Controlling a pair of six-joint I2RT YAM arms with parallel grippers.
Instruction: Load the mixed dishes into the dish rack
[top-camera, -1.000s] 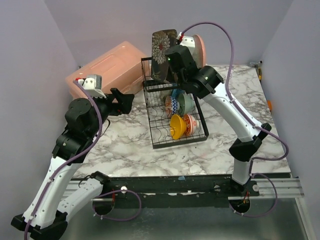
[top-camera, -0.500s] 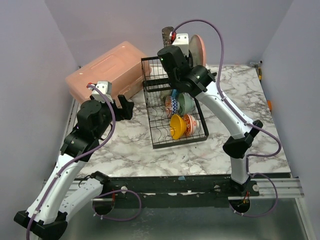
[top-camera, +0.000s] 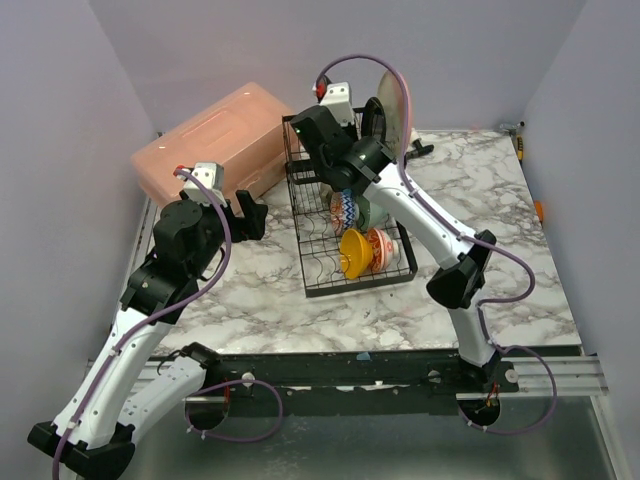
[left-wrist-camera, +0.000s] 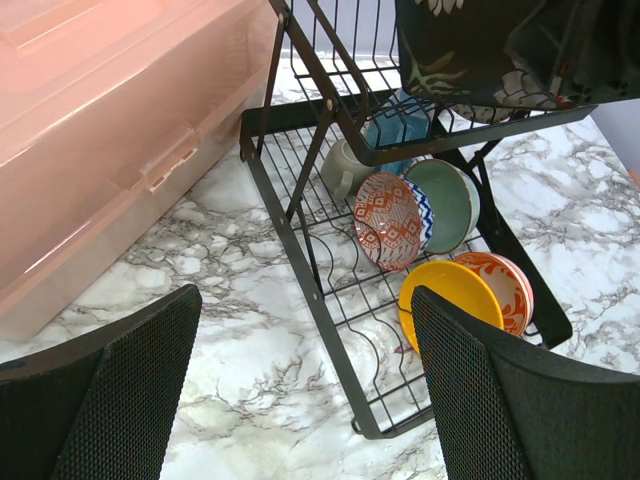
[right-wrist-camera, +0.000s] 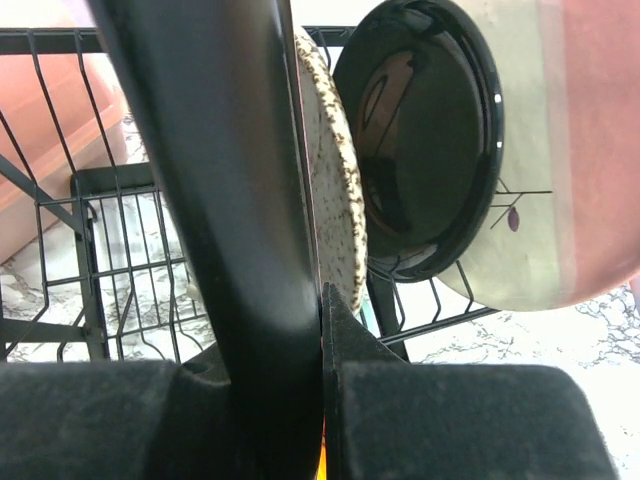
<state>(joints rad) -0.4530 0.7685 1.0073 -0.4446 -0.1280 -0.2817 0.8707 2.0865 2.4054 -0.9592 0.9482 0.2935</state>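
The right gripper (right-wrist-camera: 318, 345) is pinching the dark floral plate (left-wrist-camera: 440, 60) by its rim above the dish rack (top-camera: 320, 272). The plate is looking stiff, glossy and breakable. The left gripper (left-wrist-camera: 300, 385) is hanging spread and empty.

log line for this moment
left gripper open | right gripper shut on dark plate | plate at dish rack upper level | bowls in lower slots

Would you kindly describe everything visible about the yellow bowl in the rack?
The yellow bowl is plain, glossy and ceramic-looking. It stands on edge in the lower level of the black wire rack, at the rack's near end. Its open side faces leftward, and it seems to lean on the red-patterned bowl behind it.
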